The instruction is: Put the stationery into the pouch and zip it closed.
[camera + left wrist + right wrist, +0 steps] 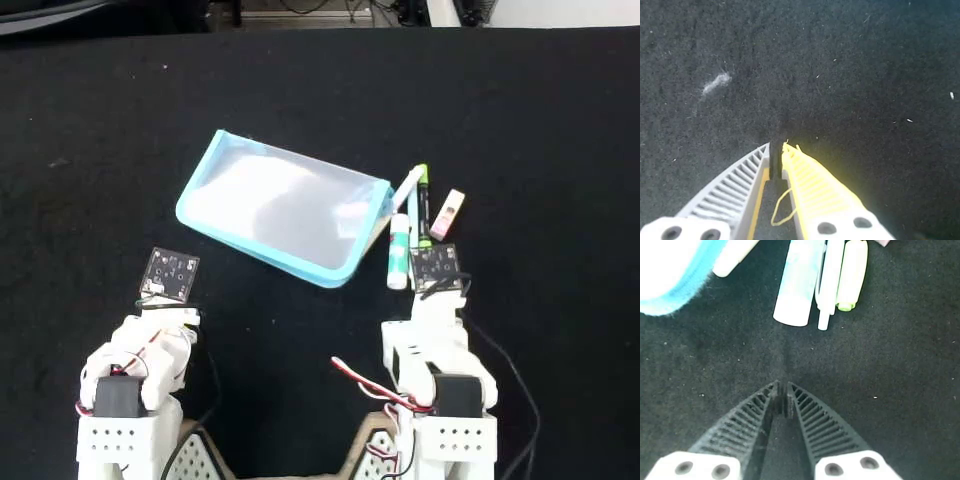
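Observation:
A light-blue pouch (pixel 280 205) with a clear face lies tilted in the middle of the black table. At its right end lie a glue stick (pixel 400 250), a white pen (pixel 407 187), a green highlighter (pixel 423 205) and a small pink eraser (pixel 448 214). In the right wrist view the glue stick (pixel 800 282), the pen (pixel 829 280), the highlighter (pixel 852 272) and the pouch corner (pixel 670 277) sit just ahead of my right gripper (pixel 783 389), which is shut and empty. My left gripper (pixel 776 150) is shut over bare cloth, below and left of the pouch.
Black cloth (pixel 320 100) covers the table, with open room behind and to both sides of the pouch. Both arm bases (pixel 125 400) (pixel 440 385) stand at the near edge. A bit of lint (pixel 716 82) lies ahead of the left gripper.

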